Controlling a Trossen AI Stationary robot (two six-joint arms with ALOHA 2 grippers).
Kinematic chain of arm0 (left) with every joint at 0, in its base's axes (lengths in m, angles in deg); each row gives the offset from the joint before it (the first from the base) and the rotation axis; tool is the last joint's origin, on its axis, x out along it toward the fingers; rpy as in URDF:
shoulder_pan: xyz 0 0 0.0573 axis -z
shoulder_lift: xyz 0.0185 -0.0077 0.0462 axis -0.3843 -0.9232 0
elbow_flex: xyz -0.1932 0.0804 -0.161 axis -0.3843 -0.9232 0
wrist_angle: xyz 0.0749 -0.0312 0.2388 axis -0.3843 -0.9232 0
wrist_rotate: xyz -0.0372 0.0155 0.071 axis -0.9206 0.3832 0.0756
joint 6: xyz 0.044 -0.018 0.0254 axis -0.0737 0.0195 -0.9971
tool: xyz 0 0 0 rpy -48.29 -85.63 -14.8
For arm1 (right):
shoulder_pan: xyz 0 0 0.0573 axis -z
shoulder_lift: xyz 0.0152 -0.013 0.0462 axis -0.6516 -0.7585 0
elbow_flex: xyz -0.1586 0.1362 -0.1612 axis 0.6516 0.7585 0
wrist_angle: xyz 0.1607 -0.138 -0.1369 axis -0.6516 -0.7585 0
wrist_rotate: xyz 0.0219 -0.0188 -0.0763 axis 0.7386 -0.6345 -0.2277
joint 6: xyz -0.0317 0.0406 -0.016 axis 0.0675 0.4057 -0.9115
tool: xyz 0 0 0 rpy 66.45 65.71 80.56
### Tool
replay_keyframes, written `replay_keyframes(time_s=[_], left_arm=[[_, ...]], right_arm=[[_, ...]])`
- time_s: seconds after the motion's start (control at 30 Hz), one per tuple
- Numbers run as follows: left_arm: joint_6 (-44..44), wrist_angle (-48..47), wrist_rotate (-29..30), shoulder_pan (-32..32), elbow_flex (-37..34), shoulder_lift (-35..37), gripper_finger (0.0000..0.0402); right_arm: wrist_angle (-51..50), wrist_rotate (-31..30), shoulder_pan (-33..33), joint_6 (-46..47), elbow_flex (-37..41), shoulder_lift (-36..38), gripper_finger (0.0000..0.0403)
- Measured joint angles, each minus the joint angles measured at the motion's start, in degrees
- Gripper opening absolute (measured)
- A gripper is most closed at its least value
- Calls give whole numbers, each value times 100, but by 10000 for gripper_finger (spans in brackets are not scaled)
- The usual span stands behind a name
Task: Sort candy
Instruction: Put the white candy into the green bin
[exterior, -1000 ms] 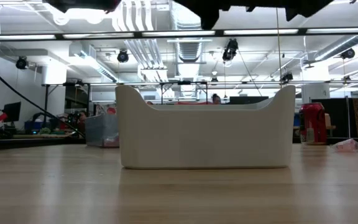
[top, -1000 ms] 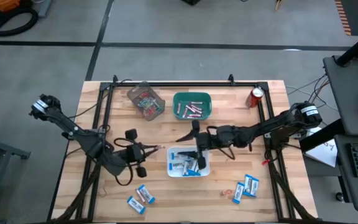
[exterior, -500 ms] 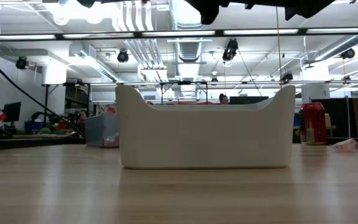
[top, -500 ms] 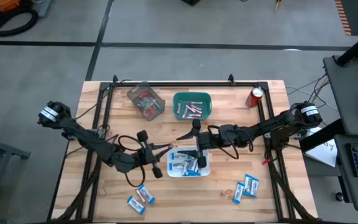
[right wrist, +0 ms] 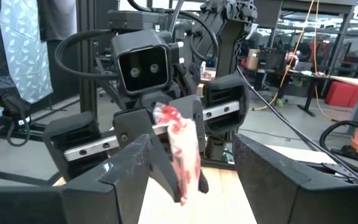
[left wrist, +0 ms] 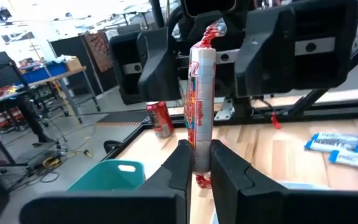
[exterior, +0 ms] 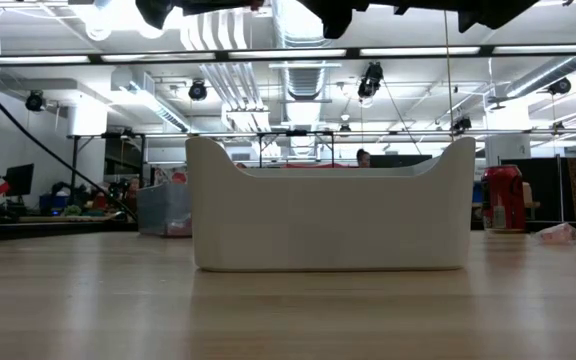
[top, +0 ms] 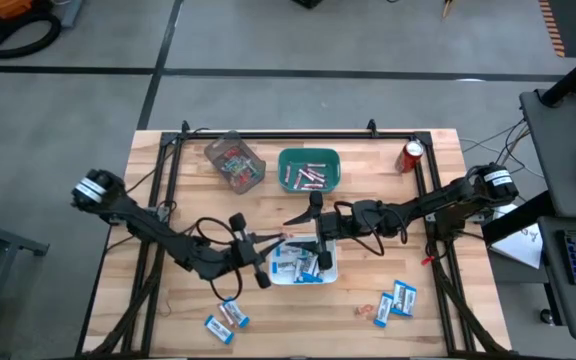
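A slim pinkish-white candy stick [left wrist: 201, 93] with red twisted ends is held by my left gripper [top: 266, 243], which is shut on it above the left rim of the white bin [top: 303, 275]. My right gripper [top: 306, 235] faces it, open. Its two fingers [left wrist: 148, 62] stand on either side of the stick's free end without touching it. The stick [right wrist: 182, 149] also shows between them in the right wrist view. The white bin holds blue-and-white packets, the green bin [top: 309, 155] holds pinkish sticks, and the clear tub [top: 235, 160] holds red pieces. My left gripper pinches the stick near one twisted end [left wrist: 196, 146] between its two fingertips. The fingers come in level from the table's left. The stick juts out past them toward my right gripper, lifted clear of table and bin.
Loose blue-and-white packets lie near the front edge at the left [top: 226, 318] and at the right [top: 398, 298]. A red soda can [top: 411, 155] stands at the back right. The black frame rails [top: 168, 170] run along the table's sides and back.
My left gripper has carried the stick toward the table's right, rising a little and turning at the wrist. The stick's free end now lies between my right gripper's open fingers. My right gripper has kept still.
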Motion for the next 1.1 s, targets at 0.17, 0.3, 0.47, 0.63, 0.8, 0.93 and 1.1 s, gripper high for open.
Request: replay_keyframes(time_s=[0.17, 0.3, 0.47, 0.63, 0.8, 0.93, 1.1], left_arm=[[-17, 242, -34, -20, 0, -142, 14], [-17, 269, -32, -30, 0, -154, 14], [-17, 265, -33, -37, 0, -154, 14], [-17, 258, -32, -37, 0, -154, 18], [-4, 317, 98, -37, 0, -154, 44], [1, 316, 128, -40, 0, -154, 76], [2, 272, 464, -46, 0, -154, 114]], right_arm=[[-2, 2, 0, -33, 0, 0, 199], [-3, 13, 0, -41, 0, 0, 142], [-20, 104, 0, -117, 0, 0, 46], [-42, 109, 0, -127, -2, 0, 36], [-32, 103, 3, -60, -9, 0, 48], [-46, 71, 13, -41, -9, 0, 41], [-64, 55, 124, -62, -9, 14, 38]])
